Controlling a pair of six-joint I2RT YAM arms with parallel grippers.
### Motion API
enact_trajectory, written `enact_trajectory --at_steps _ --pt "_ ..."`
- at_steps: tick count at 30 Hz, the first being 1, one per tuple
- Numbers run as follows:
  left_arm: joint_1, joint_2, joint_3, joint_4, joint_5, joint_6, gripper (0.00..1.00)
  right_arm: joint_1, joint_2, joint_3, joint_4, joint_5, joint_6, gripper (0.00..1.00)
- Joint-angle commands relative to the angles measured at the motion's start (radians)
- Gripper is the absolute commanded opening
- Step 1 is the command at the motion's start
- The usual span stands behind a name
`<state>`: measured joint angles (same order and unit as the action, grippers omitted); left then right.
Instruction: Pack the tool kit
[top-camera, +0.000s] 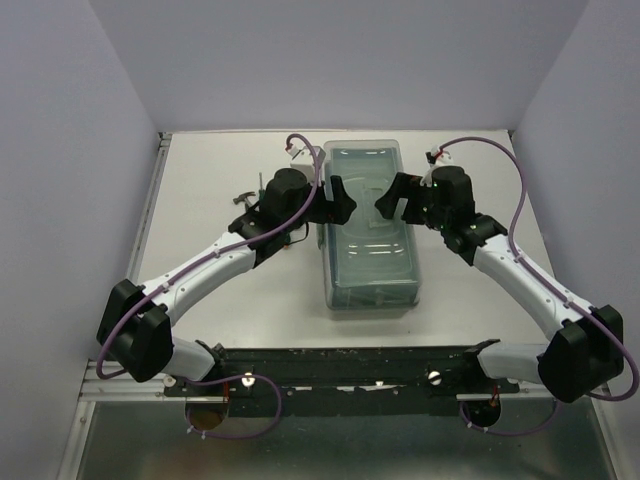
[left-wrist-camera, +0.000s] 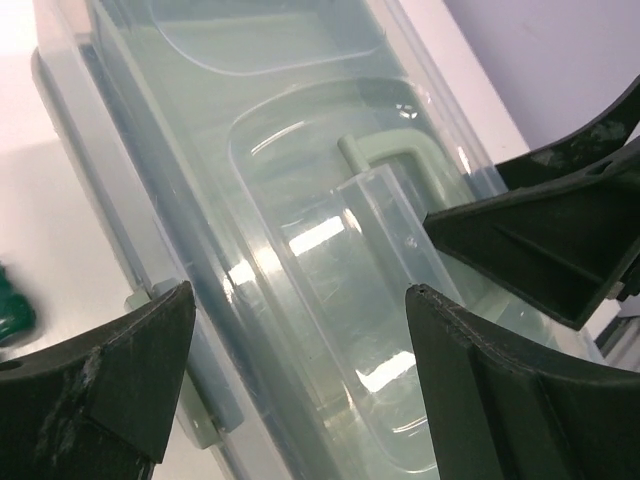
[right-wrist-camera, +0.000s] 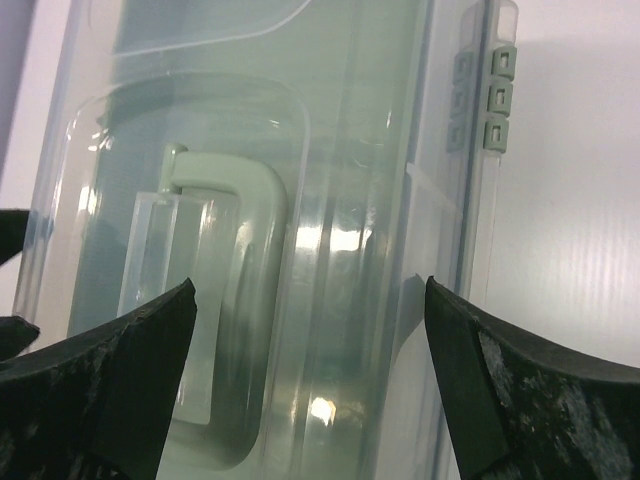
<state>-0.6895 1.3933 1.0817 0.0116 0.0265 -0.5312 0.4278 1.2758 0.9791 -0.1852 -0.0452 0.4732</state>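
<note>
1. I have both arms reaching in over the toolbox (top-camera: 370, 260), which lies lengthwise in the middle of the tabletop (top-camera: 200, 180), directly beneath and between the two pincers.
2. The left pincer (top-camera: 338, 203) is spread wide and holds nothing. Its wrist view shows the clear lid (left-wrist-camera: 300, 200) filling the gap between its fingers, apparently without contact.
3. The right pincer (top-camera: 388, 203) faces it from the opposite side, also spread and empty. Its fingers straddle the middle of the lid, near a row of small grey-green hinge blocks (right-wrist-camera: 488, 100).
4. The pale handle (right-wrist-camera: 240, 190) lies folded flat in its recess in the lid, between the two pincers and slightly ahead of both. I judge the arms are placed face to face here so that either one can reach the handle or a lid edge.
5. The lid looks shut. A green-handled item (left-wrist-camera: 12, 310) lies on the tabletop outside the box, on the outer side of the left pincer, too blurred to identify. More small items sit behind that arm's wrist, too small to name.
6. With items outside the box, I take packing to be unfinished. Opening the lid looks like the step in hand. The smooth plastic may slip, so a hold on an edge or the catch seems safer.
</note>
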Motion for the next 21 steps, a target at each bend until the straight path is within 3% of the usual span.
enact_trajectory --at_steps 1,9,16,21 --pt "-0.114 -0.03 0.083 0.43 0.308 -0.069 0.91 0.109 -0.012 0.0 -0.41 -0.064 -0.042 1.0" --pt "-0.128 -0.016 0.115 0.415 0.297 -0.053 0.91 0.108 -0.104 0.058 -0.554 0.149 -0.076 1.0" --pt "-0.125 -0.071 0.129 0.197 0.172 0.06 0.97 0.103 -0.173 0.116 -0.654 0.232 -0.088 1.0" --pt "-0.081 -0.137 0.116 -0.004 0.049 0.099 0.99 0.071 -0.231 0.113 -0.665 0.159 -0.067 1.0"
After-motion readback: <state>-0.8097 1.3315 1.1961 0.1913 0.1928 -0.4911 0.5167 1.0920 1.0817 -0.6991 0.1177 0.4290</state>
